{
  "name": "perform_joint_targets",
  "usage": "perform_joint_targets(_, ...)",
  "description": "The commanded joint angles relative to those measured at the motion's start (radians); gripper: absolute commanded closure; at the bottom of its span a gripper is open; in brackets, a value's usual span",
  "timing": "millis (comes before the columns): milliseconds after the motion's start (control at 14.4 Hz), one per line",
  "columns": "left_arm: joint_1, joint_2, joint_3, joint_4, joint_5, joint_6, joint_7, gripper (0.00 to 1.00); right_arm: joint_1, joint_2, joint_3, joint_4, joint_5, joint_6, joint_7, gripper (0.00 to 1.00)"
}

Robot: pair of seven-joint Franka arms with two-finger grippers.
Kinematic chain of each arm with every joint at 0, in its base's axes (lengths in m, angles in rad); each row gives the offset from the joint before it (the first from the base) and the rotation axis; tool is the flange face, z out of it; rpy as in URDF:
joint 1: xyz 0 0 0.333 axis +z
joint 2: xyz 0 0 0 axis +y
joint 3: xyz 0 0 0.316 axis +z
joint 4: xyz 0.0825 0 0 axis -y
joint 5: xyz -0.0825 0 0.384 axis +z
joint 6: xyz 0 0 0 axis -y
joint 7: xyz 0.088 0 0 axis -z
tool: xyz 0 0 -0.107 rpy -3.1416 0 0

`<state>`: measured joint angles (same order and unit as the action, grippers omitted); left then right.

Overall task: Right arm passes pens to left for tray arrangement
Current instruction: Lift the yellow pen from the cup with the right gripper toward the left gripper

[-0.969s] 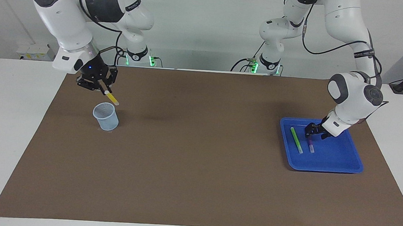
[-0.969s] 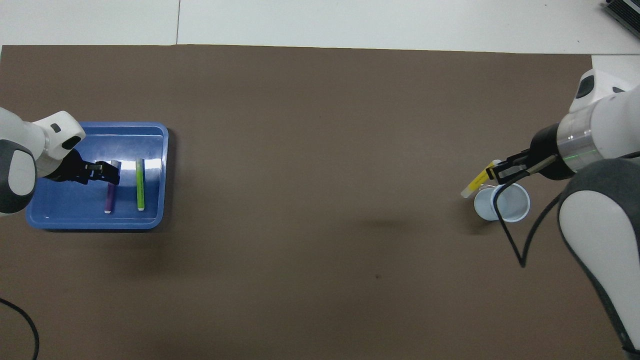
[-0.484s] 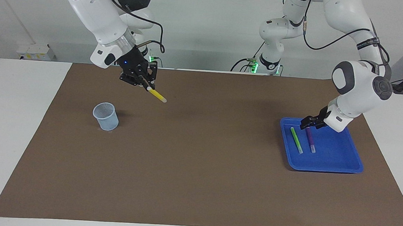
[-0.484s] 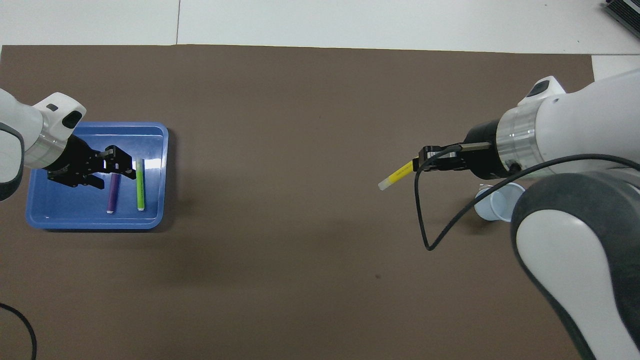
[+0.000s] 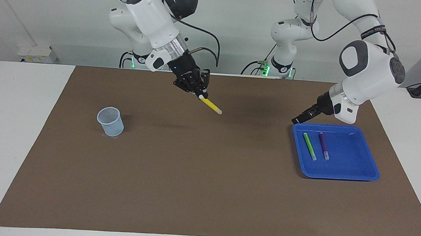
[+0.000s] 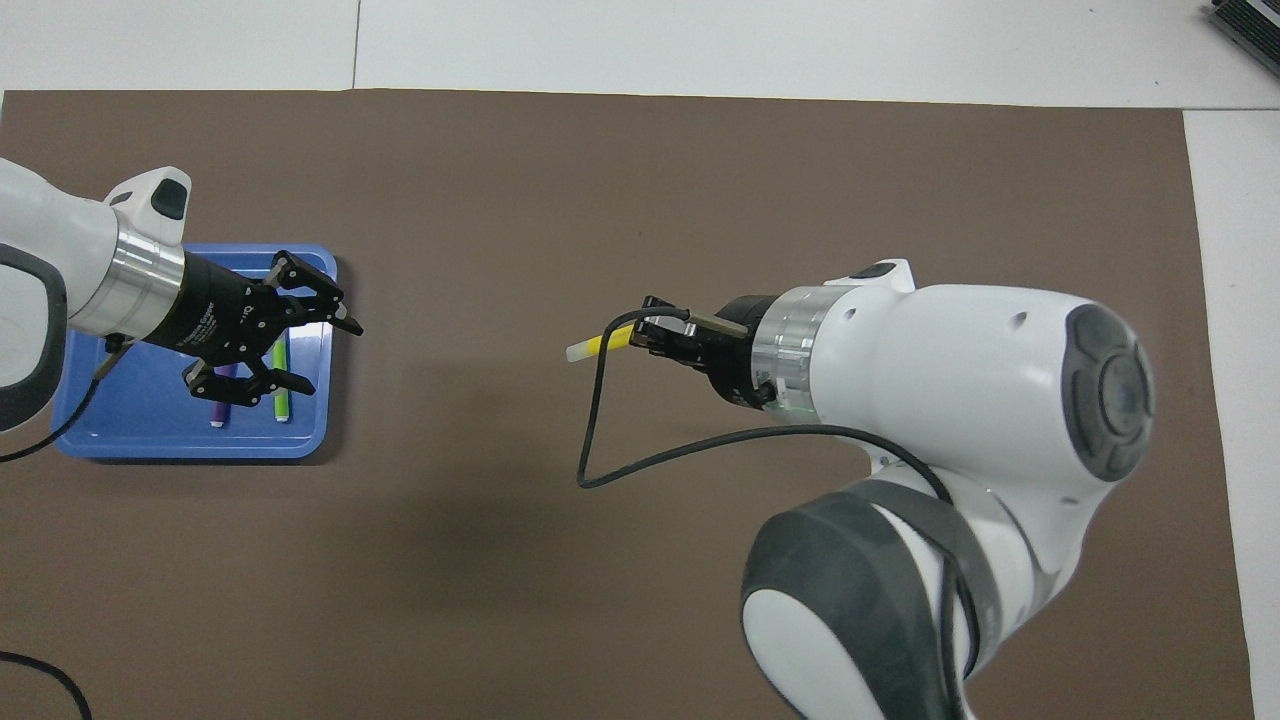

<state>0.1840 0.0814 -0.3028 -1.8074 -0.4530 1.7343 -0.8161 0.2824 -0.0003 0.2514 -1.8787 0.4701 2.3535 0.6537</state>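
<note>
Facing view: yellow pen [image 5: 211,106] between right fingers [image 5: 199,94]

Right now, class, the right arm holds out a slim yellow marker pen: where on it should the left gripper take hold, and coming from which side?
Grip the slim yellow marker pen on its bare stretch near the pale tip. The right gripper is shut on its upper end. The pen slants down over the brown mat toward the left arm's end, so the open left gripper should probably come from there, fingers across the barrel.
</note>
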Motion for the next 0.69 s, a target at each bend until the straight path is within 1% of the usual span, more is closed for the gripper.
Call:
perform_joint_targets(0,-0.006,-0.049,-0.006,-0.012,-0.088,-0.01,-0.212,0.2,0.084,-0.017,-0.003,-0.08,0.03,0.169,0.122,1.0)
perform_joint_targets(138,-0.006,-0.077,-0.006,-0.024,-0.15,-0.01,-0.328,0.2,0.129,-0.012,-0.003,-0.102,0.03,0.22,0.155,1.0)
perform_joint_targets(346,-0.008,-0.092,-0.006,-0.036,-0.22,-0.004,-0.446,0.17,0.146,-0.01,-0.003,-0.103,0.03,0.225,0.164,1.0)
perform_joint_targets(484,-0.032,-0.115,-0.004,-0.071,-0.265,0.013,-0.483,0.15,0.149,-0.012,-0.003,-0.106,0.03,0.231,0.165,1.0)
perform_joint_targets(623,-0.072,-0.144,-0.004,-0.133,-0.285,0.072,-0.534,0.1,0.17,-0.015,-0.003,-0.115,0.03,0.233,0.164,1.0)
